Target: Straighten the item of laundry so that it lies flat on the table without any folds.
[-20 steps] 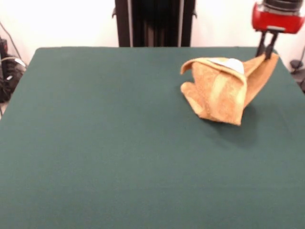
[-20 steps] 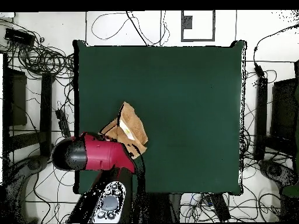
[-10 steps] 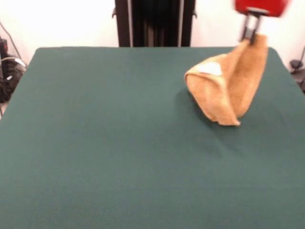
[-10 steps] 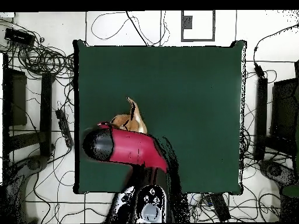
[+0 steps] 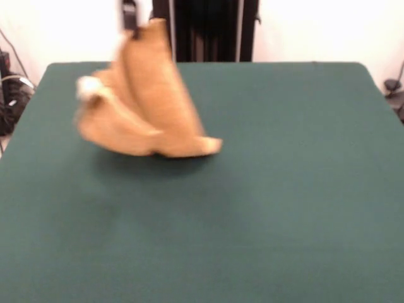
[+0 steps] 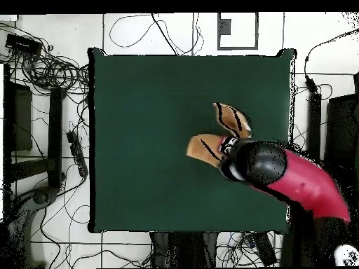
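The orange-tan towel (image 5: 148, 107) hangs bunched and folded from my gripper (image 5: 130, 17) over the far left part of the green table (image 5: 284, 202). The gripper is shut on the towel's top corner. The towel is blurred, and its lower tip (image 5: 211, 146) trails close to the tabletop. A white label patch (image 5: 87, 87) shows on its left side. In the overhead view the towel (image 6: 210, 148) sticks out from under the red and black arm (image 6: 294, 178) at the right middle of the table (image 6: 140, 105), and the gripper's fingers show at the tip of the arm.
The black pedestal (image 5: 205, 28) stands behind the table's far edge. Tangled cables (image 6: 49, 70) and dark equipment (image 6: 17, 115) lie on the floor around the table.
The gripper has swung the towel from the front view's far right to its far left. The towel hangs lifted and trails behind the motion.
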You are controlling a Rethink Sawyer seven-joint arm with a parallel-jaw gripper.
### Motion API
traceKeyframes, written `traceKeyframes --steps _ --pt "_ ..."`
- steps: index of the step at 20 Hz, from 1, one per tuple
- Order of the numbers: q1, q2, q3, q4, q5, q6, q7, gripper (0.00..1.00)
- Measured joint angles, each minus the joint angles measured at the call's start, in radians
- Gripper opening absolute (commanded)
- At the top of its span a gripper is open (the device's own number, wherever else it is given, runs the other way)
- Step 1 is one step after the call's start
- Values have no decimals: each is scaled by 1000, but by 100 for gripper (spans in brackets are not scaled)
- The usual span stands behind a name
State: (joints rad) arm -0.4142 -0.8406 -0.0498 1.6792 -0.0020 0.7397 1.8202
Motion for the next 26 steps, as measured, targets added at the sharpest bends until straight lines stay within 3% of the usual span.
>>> traceKeyframes --steps 9,18,26 --pt "-170 1 107 -109 -94 149 -203 0" --pt "-179 -2 186 -112 -122 146 -217 0" --pt "-144 -57 201 -34 -128 56 -217 0"
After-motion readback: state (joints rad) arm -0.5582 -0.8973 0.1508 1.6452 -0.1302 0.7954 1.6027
